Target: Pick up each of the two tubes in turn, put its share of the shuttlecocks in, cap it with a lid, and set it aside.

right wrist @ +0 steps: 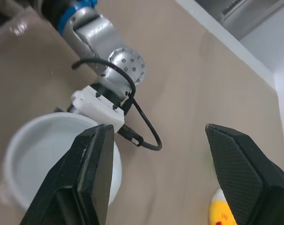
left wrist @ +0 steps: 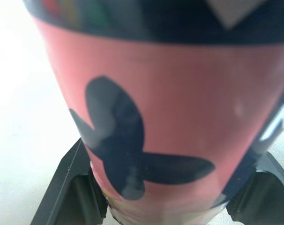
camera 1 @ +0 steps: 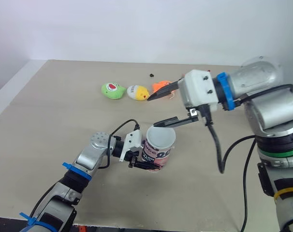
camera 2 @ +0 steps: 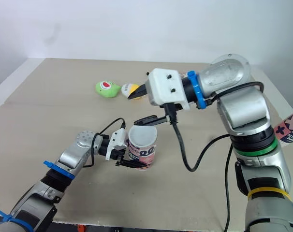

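Right now one tube [camera 1: 160, 143] stands upright on the table [camera 1: 54, 111], toward its near edge, with the left gripper [camera 1: 139, 158] clamped around its lower part. The right gripper [camera 1: 152, 111] hangs just above the tube's rim, fingers spread wide, holding nothing. Three shuttlecocks lie in a row farther back: green [camera 1: 112, 90], yellow [camera 1: 137, 92] and orange [camera 1: 161, 87], the orange one partly hidden behind the right gripper. A pink-and-white cylinder [camera 2: 291, 129], cut off at the table's right, may be the second tube.
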You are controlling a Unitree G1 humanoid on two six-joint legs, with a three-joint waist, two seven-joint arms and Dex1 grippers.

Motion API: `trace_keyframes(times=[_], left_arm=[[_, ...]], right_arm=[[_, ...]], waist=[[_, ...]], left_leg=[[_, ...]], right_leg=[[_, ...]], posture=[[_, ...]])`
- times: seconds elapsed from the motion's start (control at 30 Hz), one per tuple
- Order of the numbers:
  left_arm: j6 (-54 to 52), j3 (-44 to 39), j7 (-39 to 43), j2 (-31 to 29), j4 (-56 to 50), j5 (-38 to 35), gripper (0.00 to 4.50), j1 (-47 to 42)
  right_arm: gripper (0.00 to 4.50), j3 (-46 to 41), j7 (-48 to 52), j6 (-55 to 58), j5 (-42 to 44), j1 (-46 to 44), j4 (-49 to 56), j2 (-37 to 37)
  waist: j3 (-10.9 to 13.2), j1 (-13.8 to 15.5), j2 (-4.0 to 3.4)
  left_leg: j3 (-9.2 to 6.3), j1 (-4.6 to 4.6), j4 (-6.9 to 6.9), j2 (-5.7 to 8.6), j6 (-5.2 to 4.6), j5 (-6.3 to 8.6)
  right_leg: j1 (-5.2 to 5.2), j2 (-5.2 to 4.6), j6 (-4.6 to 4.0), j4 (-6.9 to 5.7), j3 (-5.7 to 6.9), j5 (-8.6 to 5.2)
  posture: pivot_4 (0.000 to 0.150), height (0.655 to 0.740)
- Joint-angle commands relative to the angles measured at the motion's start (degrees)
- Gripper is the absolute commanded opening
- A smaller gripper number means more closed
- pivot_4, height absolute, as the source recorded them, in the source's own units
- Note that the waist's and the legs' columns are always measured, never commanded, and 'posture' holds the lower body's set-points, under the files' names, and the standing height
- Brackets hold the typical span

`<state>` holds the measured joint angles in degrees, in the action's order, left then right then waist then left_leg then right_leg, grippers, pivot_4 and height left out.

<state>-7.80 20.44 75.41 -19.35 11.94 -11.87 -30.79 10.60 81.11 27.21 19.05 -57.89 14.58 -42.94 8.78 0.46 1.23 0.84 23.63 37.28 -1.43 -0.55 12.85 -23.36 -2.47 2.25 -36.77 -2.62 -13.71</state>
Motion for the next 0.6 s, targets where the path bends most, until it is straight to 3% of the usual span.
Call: trace_keyframes(times=[0.03,0.1,0.17,0.37,0.6], left_arm=[[-2.0,2.8,-0.9,-1.3,4.5,3.6,2.58,1.9],[-1.9,2.7,-0.9,-1.3,4.6,3.6,2.58,1.9],[-1.7,2.7,-1.0,-1.3,4.9,3.6,2.58,1.9],[-0.8,2.8,-1.0,-1.3,5.7,3.9,2.58,1.9],[1.2,3.6,-0.4,-1.7,7.2,5.1,2.58,1.1]], right_arm=[[2.11,-3.5,0.4,5.5,6.4,-1.8,3.4,-1.3],[0.84,-3.4,0.7,6.5,7.8,-1.2,4.3,-2.4],[0.01,-3.4,0.9,7.3,8.8,-0.3,5.4,-3.5],[0.01,-1.8,2.6,7.0,9.3,2.0,8.2,-7.3],[0.01,9.2,8.3,-3.5,-3.2,-1.8,3.0,-9.3]], waist=[[0.0,0.0,0.00],[0.0,0.0,-0.01],[0.0,0.0,0.00],[0.0,0.0,0.00],[0.0,-0.1,-0.04]], left_leg=[[-0.02,0.00,0.00,-0.01,0.00,0.00],[-0.06,0.01,0.00,-0.01,0.00,0.00],[-0.05,0.02,0.00,-0.01,0.00,0.00],[-0.05,0.02,0.00,-0.01,0.00,0.00],[0.00,-0.13,0.01,-0.01,0.01,0.01]], right_leg=[[0.00,0.01,0.00,0.00,0.00,0.00],[0.00,0.01,0.04,0.00,0.03,-0.02],[-0.01,-0.01,0.12,0.00,0.04,-0.07],[-0.01,-0.03,0.28,0.02,0.03,-0.17],[-0.10,-0.03,0.30,0.02,0.02,-0.18]], posture=[[0.150,0.7400],[0.150,0.7400],[0.150,0.7400],[0.150,0.7400],[0.150,0.7400]])
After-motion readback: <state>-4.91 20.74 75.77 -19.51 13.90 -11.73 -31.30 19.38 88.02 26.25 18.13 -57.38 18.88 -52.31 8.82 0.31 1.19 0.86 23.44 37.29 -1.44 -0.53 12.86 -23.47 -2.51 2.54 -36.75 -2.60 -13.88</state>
